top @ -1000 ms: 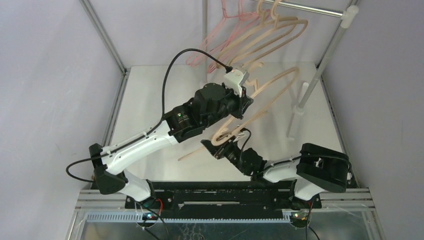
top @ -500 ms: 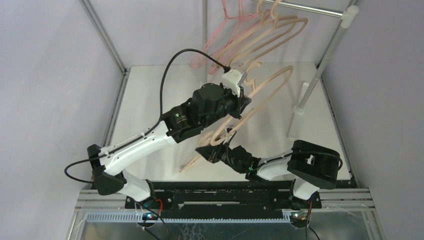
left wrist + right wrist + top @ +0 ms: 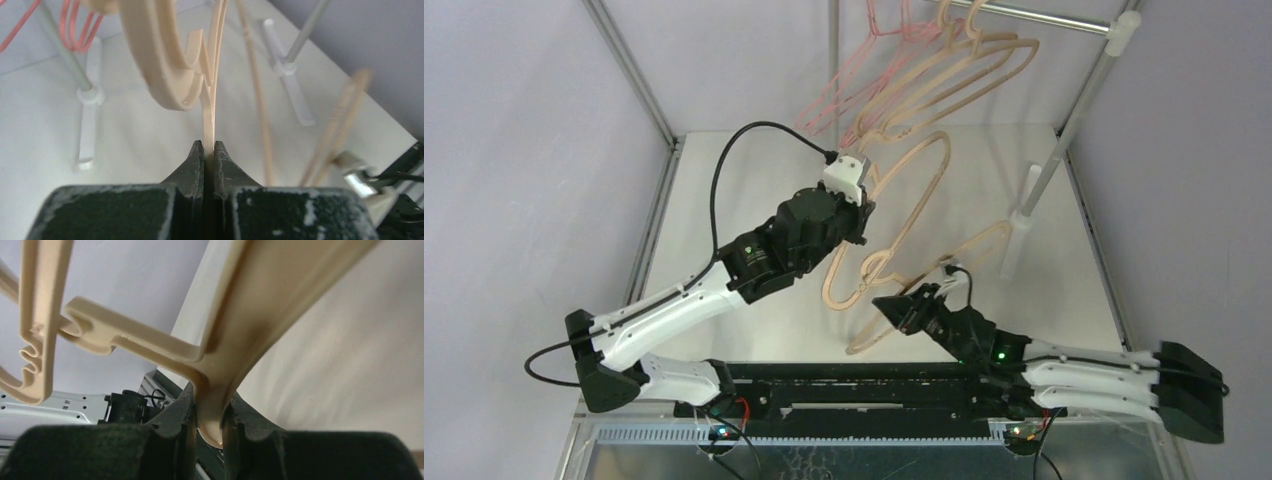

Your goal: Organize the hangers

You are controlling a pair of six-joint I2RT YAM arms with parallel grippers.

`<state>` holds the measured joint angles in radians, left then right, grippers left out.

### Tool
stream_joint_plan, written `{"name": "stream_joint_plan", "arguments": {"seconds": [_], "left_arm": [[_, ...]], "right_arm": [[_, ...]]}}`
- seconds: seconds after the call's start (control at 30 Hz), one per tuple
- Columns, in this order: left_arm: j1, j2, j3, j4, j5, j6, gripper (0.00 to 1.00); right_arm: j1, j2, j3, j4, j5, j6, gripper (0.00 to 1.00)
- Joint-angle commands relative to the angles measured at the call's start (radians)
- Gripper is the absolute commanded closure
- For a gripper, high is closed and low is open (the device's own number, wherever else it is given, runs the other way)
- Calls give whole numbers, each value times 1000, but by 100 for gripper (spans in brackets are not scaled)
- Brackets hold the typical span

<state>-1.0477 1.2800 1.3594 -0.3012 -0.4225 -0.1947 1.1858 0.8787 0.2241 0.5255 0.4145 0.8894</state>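
Near the middle of the white table (image 3: pixel 724 200), the left claw (image 3: pixel 861 205) is closed tight on a thick beige wood-coloured triangular hanger (image 3: pixel 941 148). The hanger is held up off the table, tilted, and its long loop runs from the claw toward 1 o'clock and back down toward 7 o'clock. In the left wrist view the two dark fingers (image 3: pixel 192 167) pinch a thin beige edge of it. No gap shows between them apart from the hanger's own thickness. A thick beige curved hook (image 3: pixel 160 65) sits just above, at 11 o'clock from the fingertips. The right claw (image 3: pixel 892 308) lies at 5 o'clock from the left one, its arm stretched low across the near edge from the right. The right wrist view shows its fingers (image 3: pixel 177 415) clamped on a broad beige hanger limb (image 3: pixel 260 315). From that limb a notched beige arm (image 3: pixel 130 342) branches toward 10 o'clock. A slim beige bar (image 3: pixel 987 240) slants from 2 o'clock of the right claw down past it toward 7 o'clock. From above I cannot tell whether both claws hold one hanger or two interlocked ones. At 12 o'clock several thick beige hangers (image 3: pixel 969 75) hang by their hooks from the silver-white metal rail (image 3: pixel 1044 17). Thin pink-red wire hangers (image 3: pixel 854 80) hang beside them toward 11 o'clock. The rail's slanted pole (image 3: pixel 1074 120) comes down to a white foot (image 3: pixel 1021 215) on the table at 3 o'clock.
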Motion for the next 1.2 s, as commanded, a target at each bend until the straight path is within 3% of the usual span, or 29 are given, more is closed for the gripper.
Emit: {"name": "stream_joint_plan", "arguments": {"seconds": [0.0, 0.13, 0.3, 0.63, 0.87, 1.17], "left_arm": [[34, -65, -61, 53, -109, 26, 100], [40, -90, -77, 61, -104, 15, 100], [41, -105, -37, 55, -22, -14, 100], [35, -130, 58, 34, 132, -59, 100], [29, -115, 24, 51, 147, -73, 100], [28, -116, -36, 72, 150, -88, 100]], "right_arm": [[-37, -273, 11, -397, 76, -27, 100], [-142, -506, 8, -639, 80, -42, 100], [-237, -550, -27, -667, 40, -42, 100], [-243, -261, 13, -417, 58, -60, 100], [-239, -63, 137, -282, 16, -100, 100], [-227, 75, 257, -204, -31, -118, 100]]}}
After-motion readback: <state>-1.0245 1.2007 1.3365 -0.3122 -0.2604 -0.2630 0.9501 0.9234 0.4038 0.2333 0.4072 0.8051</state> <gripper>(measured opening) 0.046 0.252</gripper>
